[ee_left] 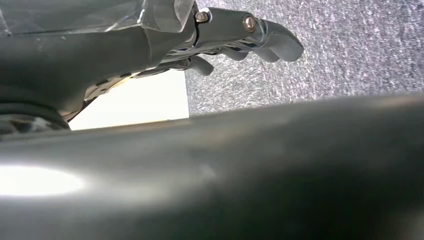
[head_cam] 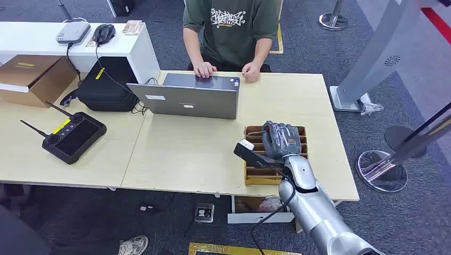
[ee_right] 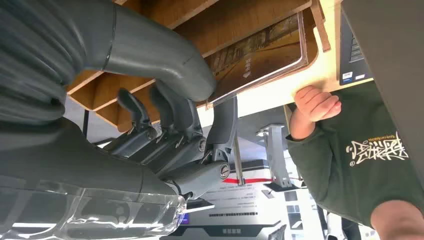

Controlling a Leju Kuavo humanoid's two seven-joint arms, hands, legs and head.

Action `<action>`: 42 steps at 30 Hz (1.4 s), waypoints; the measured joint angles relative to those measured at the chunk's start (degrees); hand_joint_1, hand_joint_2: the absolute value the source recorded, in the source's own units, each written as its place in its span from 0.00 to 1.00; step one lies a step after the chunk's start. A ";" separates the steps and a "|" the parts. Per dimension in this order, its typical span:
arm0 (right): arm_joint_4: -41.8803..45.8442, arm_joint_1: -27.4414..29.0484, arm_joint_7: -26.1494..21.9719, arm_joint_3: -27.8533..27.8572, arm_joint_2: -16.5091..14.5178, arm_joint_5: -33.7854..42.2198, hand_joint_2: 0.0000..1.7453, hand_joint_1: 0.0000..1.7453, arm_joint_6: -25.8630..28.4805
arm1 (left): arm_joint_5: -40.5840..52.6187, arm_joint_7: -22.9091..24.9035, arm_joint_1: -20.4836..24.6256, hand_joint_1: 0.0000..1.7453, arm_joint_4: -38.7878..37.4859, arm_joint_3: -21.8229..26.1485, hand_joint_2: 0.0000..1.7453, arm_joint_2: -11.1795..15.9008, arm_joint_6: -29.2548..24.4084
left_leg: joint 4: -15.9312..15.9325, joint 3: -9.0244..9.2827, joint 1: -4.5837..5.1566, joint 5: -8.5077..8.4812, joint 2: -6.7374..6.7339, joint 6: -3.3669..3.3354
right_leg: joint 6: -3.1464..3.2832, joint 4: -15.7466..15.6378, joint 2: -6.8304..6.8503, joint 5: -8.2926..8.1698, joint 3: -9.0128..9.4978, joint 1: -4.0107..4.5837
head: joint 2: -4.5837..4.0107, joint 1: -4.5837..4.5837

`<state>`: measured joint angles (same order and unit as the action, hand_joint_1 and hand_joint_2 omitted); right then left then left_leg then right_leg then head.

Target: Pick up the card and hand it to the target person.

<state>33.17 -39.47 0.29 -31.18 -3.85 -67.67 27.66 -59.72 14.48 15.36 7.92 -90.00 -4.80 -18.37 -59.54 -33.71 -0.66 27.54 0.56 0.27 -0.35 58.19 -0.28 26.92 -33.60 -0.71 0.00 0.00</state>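
Reaching into the brown slotted cardboard card box (head_cam: 250, 175) is the step in hand, as I judge it, so the care must go to the grip before any lifting. The light wooden worktop (head_cam: 186, 154) carries this box near its front edge, toward the right corner, and the robot's right hand (head_cam: 281, 139) is over the box slots. The person in the dark green printed T-shirt (head_cam: 231, 26) sits at the far edge behind the grey open laptop (head_cam: 186, 98), so the card will need to travel across the worktop to them. To do it well, the thumb should press flat on the card face and the fingers (ee_right: 172, 107) should close behind it, then pull straight along the slot so that the dividers do not catch it.

The dark brown glossy card with small pale print (ee_right: 260, 52) stands in a slot of the box, and the thick grey thumb lies against its face. Whether the right hand already grips it firmly I cannot tell. The left hand (ee_left: 240, 37) hangs above grey carpet with its fingers a little curled, holding nothing.
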 joint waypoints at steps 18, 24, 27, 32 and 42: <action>3.75 -2.81 -1.67 3.35 0.91 1.54 1.00 0.94 6.66 | 0.81 -0.82 -0.08 0.00 0.01 0.01 0.00 -0.24 -0.33 | -0.05 -0.08 0.02 0.00 0.03 -0.01 | -0.01 0.06 0.03 0.01 -0.07 -0.03 | 0.00 0.00; 16.36 -1.92 -0.94 8.53 5.51 2.53 1.00 0.94 4.84 | 0.36 -1.89 -0.16 0.00 0.08 0.16 0.00 -0.12 -0.12 | -0.11 -0.16 0.03 -0.02 0.16 -0.03 | -0.03 0.10 0.16 0.04 -0.11 -0.04 | 0.00 0.00; 20.17 -1.08 -1.42 11.42 7.01 3.13 1.00 0.92 4.48 | -0.10 -2.57 -0.31 0.00 0.12 0.26 0.00 -0.04 0.00 | -0.10 -0.14 0.03 -0.02 0.22 -0.03 | -0.03 0.07 0.21 0.05 -0.08 -0.03 | 0.00 0.00; 21.52 -2.11 -2.23 14.02 7.90 3.85 1.00 0.94 5.51 | -0.54 -3.39 -0.46 0.00 0.16 0.44 0.00 -0.14 -0.27 | -0.07 -0.09 0.03 -0.02 0.19 -0.03 | -0.03 0.01 0.20 0.03 -0.02 -0.03 | 0.00 0.00; 16.96 -6.74 -1.50 14.95 7.30 1.81 1.00 0.99 4.54 | 0.14 -3.37 -0.34 0.00 0.12 0.01 0.00 -0.49 -0.34 | -0.08 -0.07 0.03 0.00 0.08 -0.02 | -0.02 0.07 0.07 0.02 -0.07 -0.04 | 0.00 0.00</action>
<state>50.13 -46.20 -1.21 -16.23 3.45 -65.86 32.20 -59.58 11.11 15.02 8.03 -89.99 -5.28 -18.71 -59.63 -33.78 -0.63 27.53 0.64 0.26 -0.37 58.25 -0.21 26.94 -33.67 -0.75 0.00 0.00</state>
